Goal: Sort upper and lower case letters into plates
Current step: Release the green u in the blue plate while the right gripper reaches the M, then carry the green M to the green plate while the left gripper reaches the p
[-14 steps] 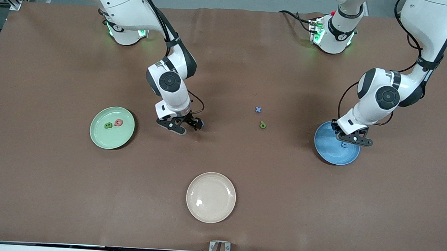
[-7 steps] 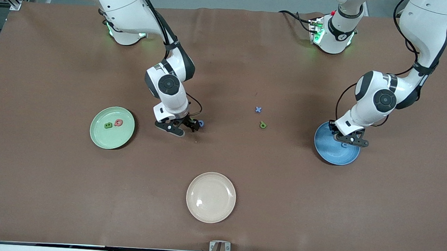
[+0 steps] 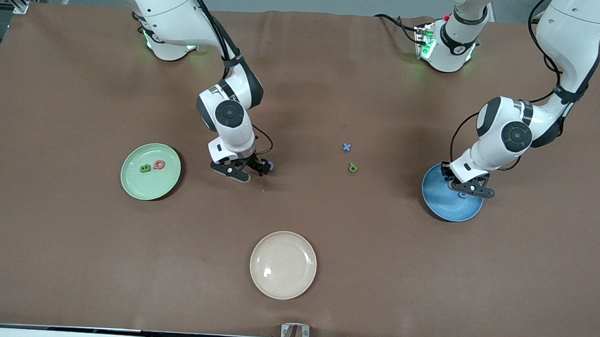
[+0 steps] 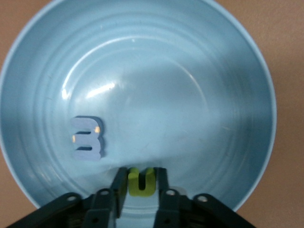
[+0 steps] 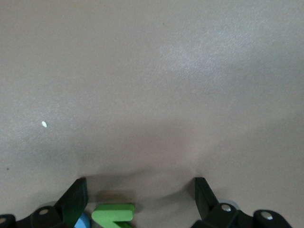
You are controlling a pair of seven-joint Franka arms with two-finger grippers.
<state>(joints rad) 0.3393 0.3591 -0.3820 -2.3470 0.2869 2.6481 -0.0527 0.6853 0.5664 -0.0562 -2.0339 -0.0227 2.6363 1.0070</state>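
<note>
Pincers first, in the front view: the left gripper point(image 3: 467, 190) hangs low over the blue plate point(image 3: 431, 202), at the left arm's end of the table. The right gripper point(image 3: 251, 170) is down at the table point(image 3: 69, 259) between the light green plate point(image 3: 134, 184) and the two loose letters mid-table. A blue G point(image 3: 270, 165) shows just beside it on the mat. The light green plate carries a green B point(image 3: 145, 168) and a red Q point(image 3: 159, 165), side by side. The blue x point(image 3: 347, 147) and the green p point(image 3: 353, 167) lie apart from both arms, the p nearer the camera. A cream-white plate point(image 3: 282, 286) sits nearest the camera with nothing on it. Nothing stands between either arm and its plate.

Left wrist view: the left gripper point(image 4: 141, 184) is opening to let go of the green n point(image 4: 141, 180), with a finger at each side of it. The letter is just above the blue plate's point(image 4: 228, 71) floor, near the rim. The blue m point(image 4: 87, 138) lies flat in the same plate, near the green letter but not touching it.

Right wrist view: the right gripper point(image 5: 138, 197) is spread wide and grasps nothing. Its fingers point(image 5: 76, 197) stand far apart over bare table point(image 5: 152, 71). The green N point(image 5: 113, 213) lies between them, close to one finger. The blue G point(image 5: 82, 222) peeks out right by that same finger, beside the N.
</note>
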